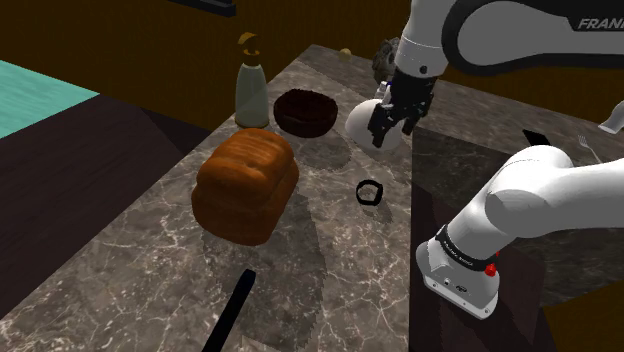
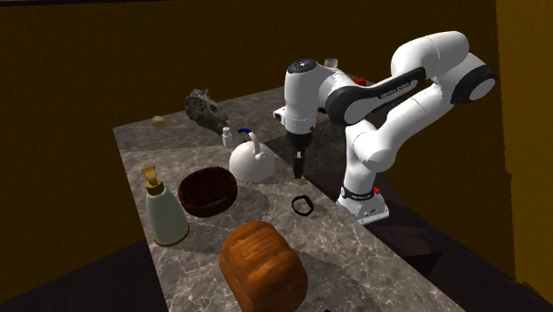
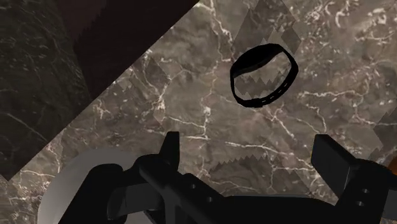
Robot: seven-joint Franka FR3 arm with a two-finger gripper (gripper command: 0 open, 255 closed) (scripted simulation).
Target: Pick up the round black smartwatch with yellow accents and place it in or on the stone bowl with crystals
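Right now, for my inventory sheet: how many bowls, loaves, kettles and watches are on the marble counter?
Bowls: 2, the dark bowl and the stone bowl
Loaves: 1, the brown loaf
Kettles: 1, the white kettle
Watches: 1, the black smartwatch
Total: 5

The smartwatch is black, the counter grey-brown marble veined white, the loaf russet.

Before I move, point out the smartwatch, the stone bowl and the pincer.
smartwatch (image 3: 253,60), wrist view, on its black band
stone bowl (image 2: 206,106), second exterior view, on its rough grey wall
pincer (image 3: 248,145), wrist view, midway between its open fingertips
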